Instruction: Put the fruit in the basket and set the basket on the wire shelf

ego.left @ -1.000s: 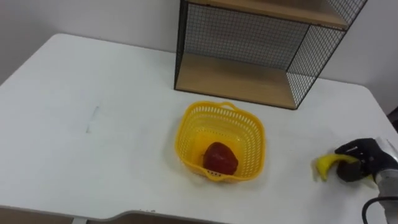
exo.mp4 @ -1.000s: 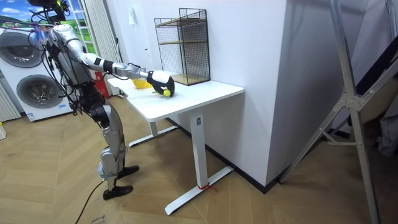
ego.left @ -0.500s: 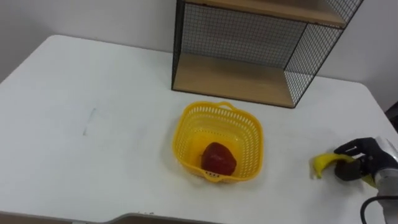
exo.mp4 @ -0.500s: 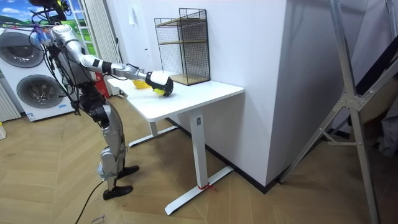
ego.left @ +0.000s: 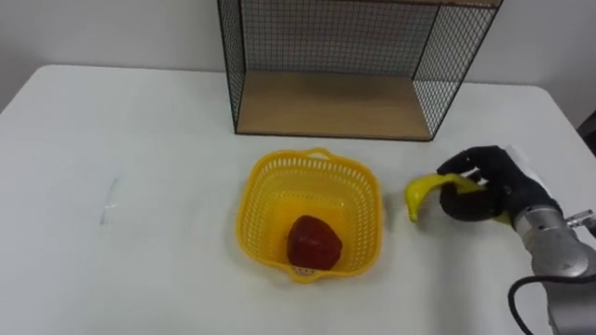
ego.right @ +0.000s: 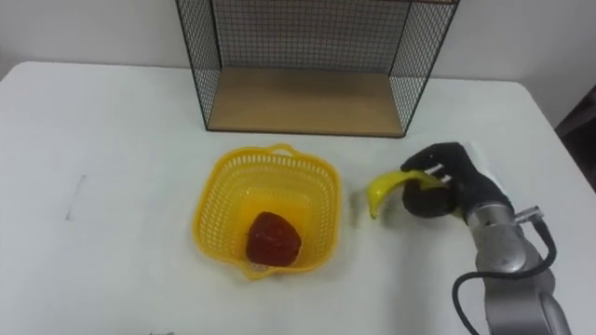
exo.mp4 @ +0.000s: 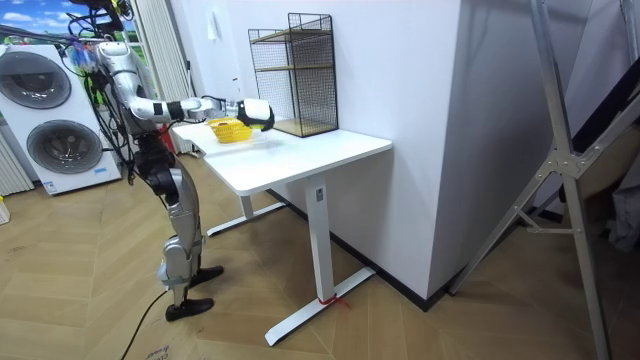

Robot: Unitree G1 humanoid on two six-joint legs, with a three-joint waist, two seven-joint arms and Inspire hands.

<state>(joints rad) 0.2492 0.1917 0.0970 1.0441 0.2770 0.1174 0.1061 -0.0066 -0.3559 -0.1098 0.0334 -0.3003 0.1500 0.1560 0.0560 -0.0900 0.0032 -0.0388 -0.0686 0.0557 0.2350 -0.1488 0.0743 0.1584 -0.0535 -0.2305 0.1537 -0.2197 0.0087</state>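
Right hand [ego.left: 491, 182] brought banana [ego.left: 426, 189] beside basket [ego.left: 246, 210], wire shelf [ego.left: 326, 99] behind

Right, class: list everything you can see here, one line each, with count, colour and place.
basket: 1, yellow, on the table in front of the wire shelf
red fruit: 1, red, inside the basket
banana: 1, yellow, held just right of the basket
wire shelf: 1, black mesh with wooden boards, at the table's far edge
table: 1, white, before the robot
washing machines: 2, white, room view's left, behind the robot
right hand: 1, black, curled round the banana
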